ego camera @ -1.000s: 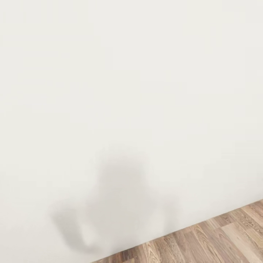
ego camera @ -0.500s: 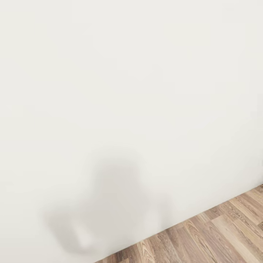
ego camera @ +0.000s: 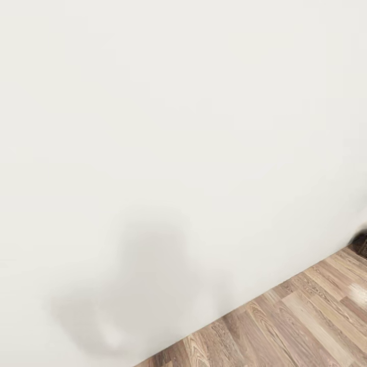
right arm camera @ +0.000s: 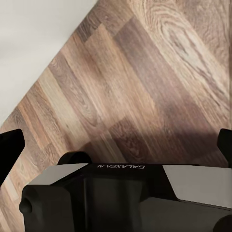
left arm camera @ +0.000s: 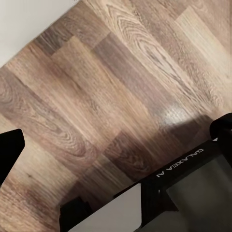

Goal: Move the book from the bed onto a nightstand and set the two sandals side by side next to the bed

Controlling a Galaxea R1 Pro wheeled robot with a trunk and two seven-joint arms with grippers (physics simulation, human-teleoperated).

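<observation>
While the robot faces a wall, the scene reads:
Head view: a plain white wall [ego camera: 178, 102] with a soft grey shadow [ego camera: 148, 275] at lower left; wood floor [ego camera: 306, 321] at lower right; a dark sliver [ego camera: 361, 243] at the right edge, too small to name.
Left hand [left arm camera: 116, 164]: fingertips set apart over bare floor, holding nothing.
Right hand [right arm camera: 118, 147]: likewise apart, nothing between.
Book, sandals, bed, nightstand: whereabouts cannot be told.
Progress: judged in transit; both placements seemingly remain.
</observation>
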